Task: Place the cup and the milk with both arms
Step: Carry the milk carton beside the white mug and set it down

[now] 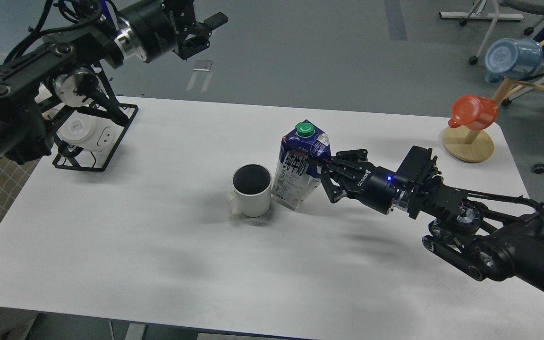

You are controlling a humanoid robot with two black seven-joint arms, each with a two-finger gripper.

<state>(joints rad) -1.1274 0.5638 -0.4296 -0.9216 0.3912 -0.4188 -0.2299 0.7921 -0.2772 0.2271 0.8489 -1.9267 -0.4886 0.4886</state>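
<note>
Right gripper (325, 175) pressed against the right side of the milk (300, 163), black fingers spread around the carton's edge; whether actually clamping it, cannot tell. Milk standing near the middle of the white table (111, 245), leaning slightly right, green cap up, dark blue above, white below with black characters. Cup (252, 190) just left of the milk, upright, dark inside, handle toward the front left; touching the carton or barely apart, unclear. Left gripper (201, 33) raised high at upper left, well away from both, holding nothing, fingers too dark to judge. Black wire rack (97, 160) on the table's left edge. Wooden stand (469, 144) at far right with an orange cup (474, 112) and a light blue cup (513, 57).
</note>
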